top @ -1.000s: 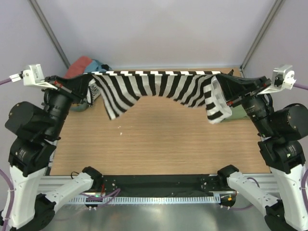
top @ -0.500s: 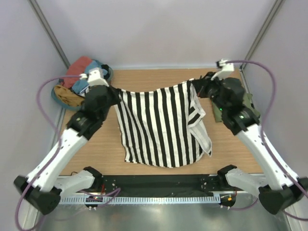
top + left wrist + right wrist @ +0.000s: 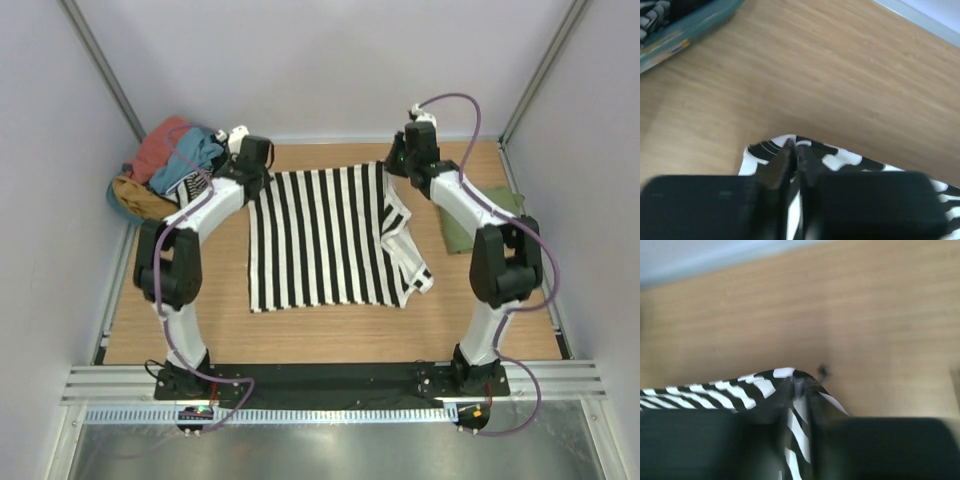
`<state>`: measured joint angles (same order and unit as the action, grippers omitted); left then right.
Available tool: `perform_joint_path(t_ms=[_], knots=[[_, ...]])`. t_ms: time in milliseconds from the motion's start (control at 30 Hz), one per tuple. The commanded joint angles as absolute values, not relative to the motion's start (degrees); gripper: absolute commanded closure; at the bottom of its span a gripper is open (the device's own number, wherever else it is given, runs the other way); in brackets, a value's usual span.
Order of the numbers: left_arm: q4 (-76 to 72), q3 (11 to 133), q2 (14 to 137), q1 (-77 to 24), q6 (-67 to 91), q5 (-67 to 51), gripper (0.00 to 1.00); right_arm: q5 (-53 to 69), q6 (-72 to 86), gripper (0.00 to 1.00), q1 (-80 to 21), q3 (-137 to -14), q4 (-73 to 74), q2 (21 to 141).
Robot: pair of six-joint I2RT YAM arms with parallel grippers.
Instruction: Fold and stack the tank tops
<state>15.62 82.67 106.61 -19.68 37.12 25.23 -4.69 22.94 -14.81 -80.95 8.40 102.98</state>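
Observation:
The black-and-white striped tank top [image 3: 325,235] lies partly spread on the wooden table, its right side rumpled and folded over. My left gripper [image 3: 255,176] is shut on its far left corner, and the left wrist view shows the striped cloth [image 3: 840,159] pinched at the fingertips [image 3: 794,145]. My right gripper [image 3: 393,166] is shut on the far right corner, with striped cloth [image 3: 740,385] running between its jaws [image 3: 799,385]. The olive green tank top [image 3: 458,232] lies by the table's right edge, partly behind the right arm.
A round basket [image 3: 122,200] at the far left corner holds a salmon-red garment [image 3: 160,140] and a light blue one [image 3: 190,155]; its teal rim [image 3: 690,30] shows in the left wrist view. Grey walls close in the back and sides.
Both arms have swung forward and down. The striped top, hanging stretched in the air a second ago, now lies with its near part on the table and both far corners still gripped above it.

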Motion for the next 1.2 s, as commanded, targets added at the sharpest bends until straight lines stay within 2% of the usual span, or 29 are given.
perform_joint_path(t_ms=[0,33,67,100,167,233,267,367,567,633,733,900,1100,1167], knots=[[21.4,99.4,116.9,-16.5,37.0,20.2,0.85,-2.3,22.9,0.50,-13.3,-97.4,9.0,112.6],[25.0,103.8,119.6,-15.6,36.7,19.5,0.69,-2.1,23.1,0.35,-13.1,-99.5,10.5,116.1],[28.8,112.2,124.5,-15.6,36.7,20.1,0.37,-2.3,23.6,0.25,-12.9,-101.0,11.8,116.5],[34.7,114.8,125.7,-15.5,36.6,21.9,0.29,-2.0,23.6,0.19,-12.8,-100.2,11.8,116.3],[35.2,113.1,123.8,-15.6,36.1,22.5,0.21,-2.3,23.4,0.19,-12.7,-96.4,9.8,112.4],[30.7,108.1,119.8,-15.5,35.6,22.0,0.20,-4.4,23.4,0.22,-12.6,-90.5,9.0,109.0],[28.2,103.3,118.0,-15.5,35.7,21.7,0.19,-5.0,23.4,0.28,-12.6,-87.4,10.5,106.2],[26.0,95.6,110.7,-15.5,36.4,18.2,0.20,-6.5,23.8,0.35,-12.6,-80.9,13.0,101.4],[24.9,82.4,101.1,-19.1,36.9,13.2,0.23,-10.3,25.4,0.33,-12.5,-73.2,15.0,99.4],[24.3,77.7,97.9,-19.9,37.3,12.0,0.24,-10.8,26.4,0.33,-12.5,-72.5,15.1,100.1],[25.7,72.6,93.0,-20.7,37.6,6.8,0.28,-10.5,27.5,0.42,-12.3,-72.7,15.3,102.2],[26.2,64.6,85.9,-21.4,36.8,3.2,0.27,-8.5,28.9,0.43,-12.0,-75.2,15.0,106.4],[27.3,58.4,83.8,-21.9,36.2,2.6,0.27,-7.4,30.5,0.44,-11.9,-77.8,15.0,111.0],[25.6,56.0,84.0,-22.0,36.9,1.2,0.28,-7.2,31.0,0.52,-11.9,-77.9,14.5,111.8]])
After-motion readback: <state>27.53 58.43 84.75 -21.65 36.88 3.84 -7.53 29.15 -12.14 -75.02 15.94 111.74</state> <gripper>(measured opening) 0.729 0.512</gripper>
